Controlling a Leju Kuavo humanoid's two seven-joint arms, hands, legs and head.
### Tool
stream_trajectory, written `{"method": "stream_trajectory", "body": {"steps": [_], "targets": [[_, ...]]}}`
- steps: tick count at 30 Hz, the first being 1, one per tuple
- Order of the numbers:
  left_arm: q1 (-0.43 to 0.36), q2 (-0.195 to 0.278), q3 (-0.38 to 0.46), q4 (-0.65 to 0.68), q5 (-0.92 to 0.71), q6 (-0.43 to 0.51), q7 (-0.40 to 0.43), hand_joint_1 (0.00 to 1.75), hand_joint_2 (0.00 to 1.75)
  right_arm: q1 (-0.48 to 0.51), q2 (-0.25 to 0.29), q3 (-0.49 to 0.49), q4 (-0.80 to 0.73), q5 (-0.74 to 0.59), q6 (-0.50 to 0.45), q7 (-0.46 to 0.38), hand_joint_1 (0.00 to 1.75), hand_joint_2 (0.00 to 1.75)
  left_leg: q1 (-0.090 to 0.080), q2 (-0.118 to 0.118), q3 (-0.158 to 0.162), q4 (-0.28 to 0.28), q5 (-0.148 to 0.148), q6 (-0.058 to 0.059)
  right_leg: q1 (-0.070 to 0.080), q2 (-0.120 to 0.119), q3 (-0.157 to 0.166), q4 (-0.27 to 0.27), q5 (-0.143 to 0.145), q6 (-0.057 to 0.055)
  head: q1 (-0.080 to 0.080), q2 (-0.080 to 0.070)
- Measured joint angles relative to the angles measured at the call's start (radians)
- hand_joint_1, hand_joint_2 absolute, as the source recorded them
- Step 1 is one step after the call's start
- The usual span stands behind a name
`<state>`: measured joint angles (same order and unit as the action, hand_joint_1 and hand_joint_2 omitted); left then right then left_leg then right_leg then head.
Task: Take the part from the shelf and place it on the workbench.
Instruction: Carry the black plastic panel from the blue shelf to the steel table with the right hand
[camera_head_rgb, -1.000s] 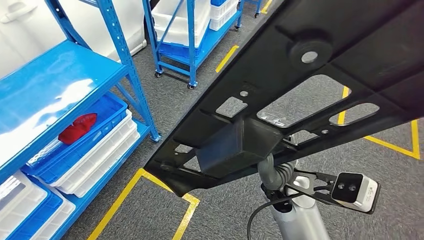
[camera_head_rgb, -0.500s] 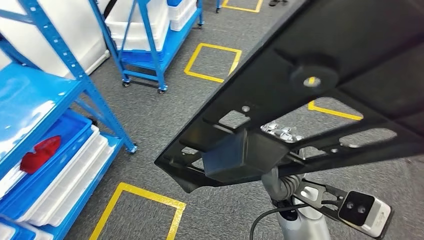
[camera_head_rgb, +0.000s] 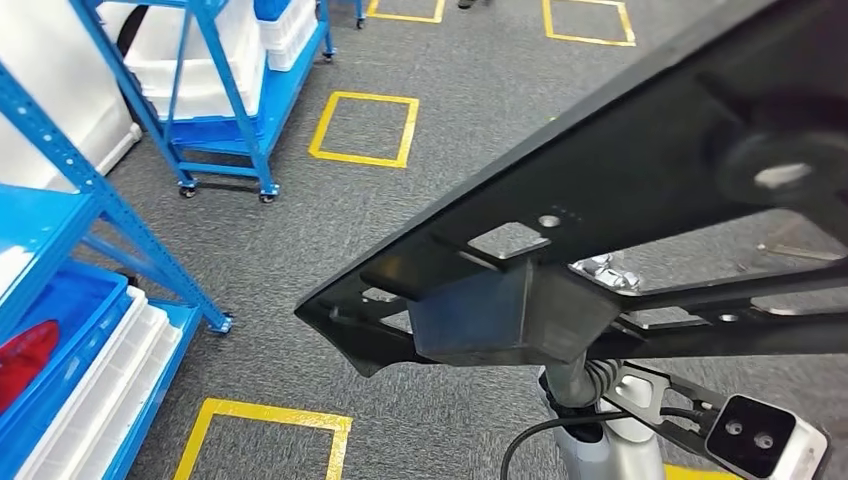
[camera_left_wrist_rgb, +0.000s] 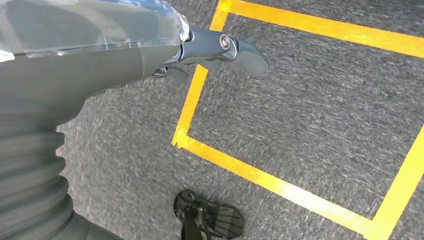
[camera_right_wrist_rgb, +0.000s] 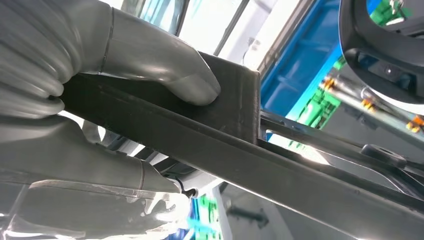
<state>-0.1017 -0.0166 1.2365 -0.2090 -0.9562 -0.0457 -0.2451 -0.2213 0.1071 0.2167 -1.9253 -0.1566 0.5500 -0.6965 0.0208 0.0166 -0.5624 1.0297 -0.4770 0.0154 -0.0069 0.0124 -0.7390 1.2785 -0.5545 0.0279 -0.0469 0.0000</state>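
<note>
Grey carpet (camera_head_rgb: 470, 120) with yellow squares lies under the black part (camera_head_rgb: 640, 190), held high and tilted. Right hand (camera_right_wrist_rgb: 100, 100) clamps thumb and fingers on its block. Left hand (camera_left_wrist_rgb: 150, 45) hangs low, fingers' spread unclear. Blue shelves (camera_head_rgb: 90, 250) stand left.

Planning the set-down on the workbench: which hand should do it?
Right. The right hand already grips the black part, thumb pressed on its block; the left hand hangs over the floor, holding nothing.

Bright but uneven indoor light is seen throughout. The carpet (camera_left_wrist_rgb: 310, 115) is smeared by motion blur. Backlit glare, perhaps from windows, washes out the right wrist view.
</note>
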Motion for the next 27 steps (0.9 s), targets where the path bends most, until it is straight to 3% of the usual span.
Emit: {"method": "stream_trajectory", "body": {"steps": [1, 2, 4, 6, 7, 9, 10, 12, 14, 15, 16, 17, 19, 21, 23, 24, 25, 27], "targets": [[0.000, -0.001, 0.000, 0.000, -0.002, 0.004, 0.006, 0.00, 1.75, 0.000, -0.002, 0.002, 0.002, -0.005, -0.005, 0.001, 1.75, 1.75, -0.001, 0.013, 0.000, 0.000, -0.001, 0.001, -0.001, -0.004, -0.017, 0.033, -0.005, 0.001, 0.000, 0.000], [0.000, -0.002, 0.000, 0.000, -0.004, 0.009, 0.013, 0.00, 1.75, 0.000, -0.004, 0.004, 0.004, -0.010, -0.009, 0.002, 1.75, 1.75, -0.002, 0.025, 0.001, 0.000, -0.003, 0.000, -0.001, -0.007, -0.015, 0.028, 0.008, 0.000, 0.000, 0.000], [-0.001, -0.009, 0.000, 0.000, -0.008, 0.017, 0.024, 0.00, 1.75, 0.000, -0.008, 0.009, 0.007, -0.015, -0.016, 0.002, 1.75, 1.75, -0.003, 0.046, 0.007, 0.000, -0.008, -0.002, 0.004, -0.030, 0.048, -0.092, 0.070, -0.009, 0.000, 0.000], [0.000, -0.017, 0.000, 0.000, -0.009, 0.023, 0.033, 0.00, 1.75, -0.002, -0.011, 0.016, 0.009, -0.017, -0.023, 0.002, 1.75, 1.75, -0.006, 0.063, 0.013, -0.001, -0.013, -0.010, 0.018, -0.069, 0.112, -0.215, 0.108, -0.024, 0.000, 0.000], [0.001, -0.021, 0.000, 0.000, -0.009, 0.026, 0.037, 0.00, 1.75, -0.003, -0.012, 0.019, 0.011, -0.018, -0.029, 0.001, 1.75, 1.75, -0.007, 0.072, 0.016, -0.002, -0.015, -0.014, 0.024, -0.080, 0.124, -0.242, 0.110, -0.031, 0.000, 0.000], [0.001, -0.028, 0.000, 0.000, -0.008, 0.030, 0.042, 0.00, 1.75, -0.002, -0.015, 0.023, 0.015, -0.021, -0.042, 0.001, 1.75, 1.75, -0.008, 0.090, 0.022, -0.008, -0.017, -0.023, 0.030, -0.064, 0.124, -0.252, 0.110, -0.040, 0.000, 0.000], [0.001, -0.032, 0.000, 0.000, -0.006, 0.031, 0.044, 0.00, 1.75, -0.001, -0.016, 0.024, 0.017, -0.022, -0.048, 0.001, 1.75, 1.75, -0.007, 0.088, 0.025, -0.007, -0.021, -0.027, 0.027, -0.053, 0.128, -0.260, 0.113, -0.045, 0.000, 0.000], [0.001, -0.038, 0.001, 0.001, 0.000, 0.035, 0.050, 0.00, 1.75, 0.000, -0.018, 0.030, 0.019, -0.023, -0.059, 0.000, 1.75, 1.75, -0.006, 0.050, 0.011, 0.034, -0.051, -0.033, 0.020, -0.032, 0.139, -0.278, 0.121, -0.056, 0.000, 0.000], [0.007, -0.041, 0.004, 0.001, 0.008, 0.045, 0.060, 0.00, 1.75, 0.000, -0.018, 0.037, 0.023, -0.024, -0.064, 0.000, 1.75, 1.75, -0.004, 0.002, -0.048, 0.154, -0.109, -0.036, 0.015, -0.010, 0.145, -0.284, 0.124, -0.063, 0.000, 0.000], [0.010, -0.041, 0.007, 0.001, 0.014, 0.050, 0.063, 0.00, 1.75, 0.000, -0.019, 0.039, 0.026, -0.024, -0.065, 0.001, 1.75, 1.75, -0.003, -0.006, -0.083, 0.219, -0.133, -0.038, 0.015, 0.004, 0.145, -0.283, 0.123, -0.064, 0.000, 0.000], [0.012, -0.042, 0.011, 0.001, 0.018, 0.053, 0.065, 0.00, 1.75, 0.000, -0.020, 0.042, 0.029, -0.024, -0.064, 0.002, 1.75, 1.75, -0.003, -0.009, -0.109, 0.262, -0.139, -0.040, 0.015, 0.019, 0.146, -0.282, 0.123, -0.064, 0.000, 0.000], [0.013, -0.042, 0.015, 0.001, 0.021, 0.054, 0.066, 0.00, 1.75, 0.001, -0.021, 0.045, 0.031, -0.024, -0.064, 0.004, 1.75, 1.75, -0.002, -0.010, -0.119, 0.267, -0.124, -0.042, 0.014, 0.034, 0.147, -0.281, 0.122, -0.063, 0.000, 0.000], [0.013, -0.043, 0.020, 0.001, 0.024, 0.055, 0.065, 0.00, 1.75, 0.000, -0.023, 0.049, 0.037, -0.024, -0.064, 0.007, 1.75, 1.75, 0.003, -0.023, -0.084, 0.168, -0.047, -0.045, 0.010, 0.061, 0.149, -0.273, 0.117, -0.056, 0.000, 0.000], [0.013, -0.045, 0.024, 0.001, 0.029, 0.053, 0.062, 0.00, 1.75, 0.000, -0.023, 0.053, 0.041, -0.021, -0.068, 0.009, 1.75, 1.75, 0.009, -0.065, -0.035, 0.049, 0.004, -0.046, 0.009, 0.086, 0.145, -0.258, 0.108, -0.044, 0.000, 0.000], [0.013, -0.050, 0.027, 0.001, 0.031, 0.046, 0.058, 0.00, 1.75, 0.003, -0.024, 0.056, 0.046, -0.010, -0.077, 0.008, 1.75, 1.75, 0.008, -0.088, -0.018, 0.010, 0.006, -0.038, 0.006, 0.108, 0.134, -0.248, 0.105, -0.031, 0.000, 0.000], [0.012, -0.052, 0.027, 0.001, 0.028, 0.042, 0.057, 0.00, 1.75, 0.007, -0.025, 0.056, 0.047, -0.004, -0.084, 0.006, 1.75, 1.75, 0.006, -0.079, -0.016, 0.008, 0.007, -0.032, 0.003, 0.118, 0.130, -0.248, 0.106, -0.025, 0.000, 0.000], [0.011, -0.056, 0.027, 0.001, 0.025, 0.040, 0.058, 0.00, 1.75, 0.012, -0.026, 0.056, 0.048, 0.003, -0.091, 0.004, 1.75, 1.75, 0.005, -0.068, -0.015, 0.005, 0.009, -0.025, 0.001, 0.121, 0.129, -0.248, 0.107, -0.019, 0.000, 0.000], [0.010, -0.061, 0.027, 0.001, 0.019, 0.040, 0.059, 0.00, 1.75, 0.019, -0.028, 0.056, 0.048, 0.010, -0.104, 0.002, 1.75, 1.75, 0.006, -0.046, -0.011, -0.001, 0.013, -0.012, 0.003, 0.080, 0.112, -0.213, 0.085, -0.010, 0.000, 0.000]]}}
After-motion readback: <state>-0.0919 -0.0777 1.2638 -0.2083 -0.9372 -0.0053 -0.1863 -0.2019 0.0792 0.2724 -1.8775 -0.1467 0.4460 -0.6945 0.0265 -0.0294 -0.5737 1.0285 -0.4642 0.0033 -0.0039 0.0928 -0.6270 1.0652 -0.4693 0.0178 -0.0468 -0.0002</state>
